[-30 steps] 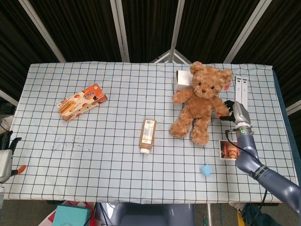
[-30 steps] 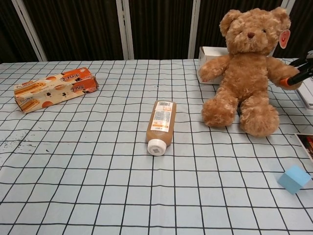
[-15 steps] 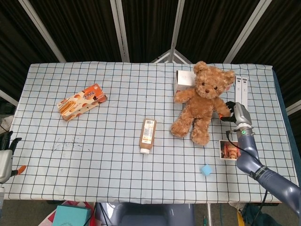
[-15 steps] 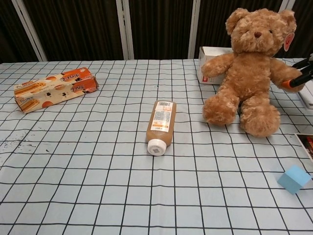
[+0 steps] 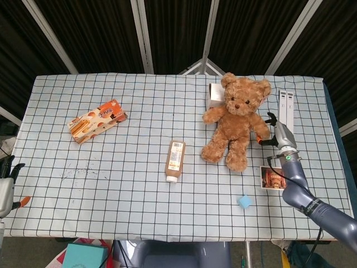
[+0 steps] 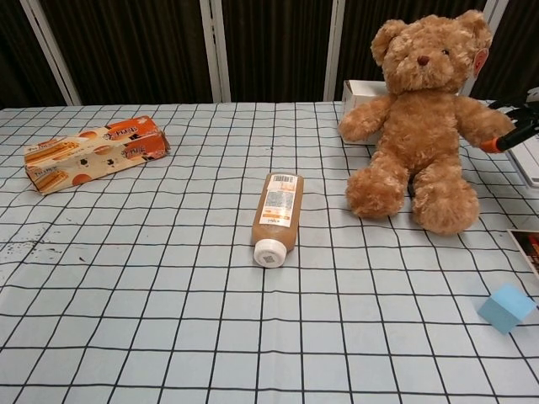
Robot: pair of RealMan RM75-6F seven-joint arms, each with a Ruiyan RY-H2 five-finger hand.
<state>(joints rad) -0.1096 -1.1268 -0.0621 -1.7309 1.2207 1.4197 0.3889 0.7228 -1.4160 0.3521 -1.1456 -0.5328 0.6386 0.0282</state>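
Our right hand [image 5: 275, 133] is letting go of the bear's arm, fingers opening around the paw at the bear's far side; in the chest view the dark fingers [image 6: 515, 131] with an orange tip are still at that same paw at the picture's right edge. The bear sits upright on the table [image 5: 139, 201], toward the back right, with its back against the white box [image 5: 214, 96].

What has changed over the last second is the bear's pose and our grip. Half a second ago it leaned toward our right hand, its head tipped over toward the two white strips [image 5: 285, 106]; now it has swung back the other way and its head sits further left, partly covering the box. Its feet are in much the same squares of the cloth, so we judge this as rocking on the spot, not a lift or a drag. The paw is being released, and the bear stays sitting on the table.

Our left hand [image 5: 6, 187] waits at the near left edge of the table, well apart from everything, fingers loosely apart and holding nothing. The bottle [image 5: 175, 161], snack box [image 5: 96, 120], blue cube [image 5: 244, 201] and card [image 5: 272, 178] lie just where they were.
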